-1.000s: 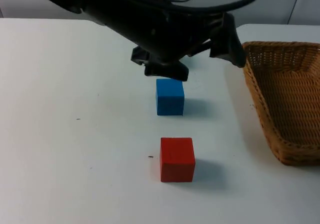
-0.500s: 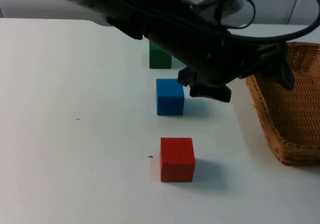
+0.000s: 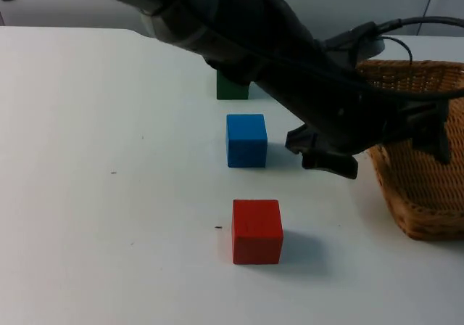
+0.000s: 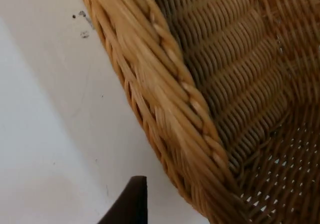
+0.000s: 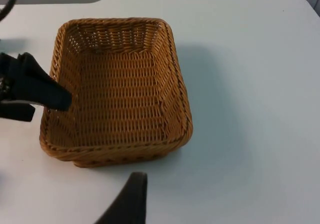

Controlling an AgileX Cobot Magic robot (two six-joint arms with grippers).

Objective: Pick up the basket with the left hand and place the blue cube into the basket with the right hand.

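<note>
Presently we log left hand [image 3: 384, 147] at near-left rim of wicker basket [image 3: 417, 151], fingers spread, one either side of wall, not clamped. Basket sits on white tabletop [image 3: 109, 216] at right. Blue cube [image 3: 246, 141] rests mid-tabletop, just beside left hand, apart from it. Red cube [image 3: 257, 231] lies nearer camera, green cube [image 3: 232, 87] farther back, partly behind arm. Right hand [image 5: 131, 199] waits above basket; its fingers are open.

Fixed top view over table; left wrist close on basket [image 4: 165, 109] rim, right wrist farther above
</note>
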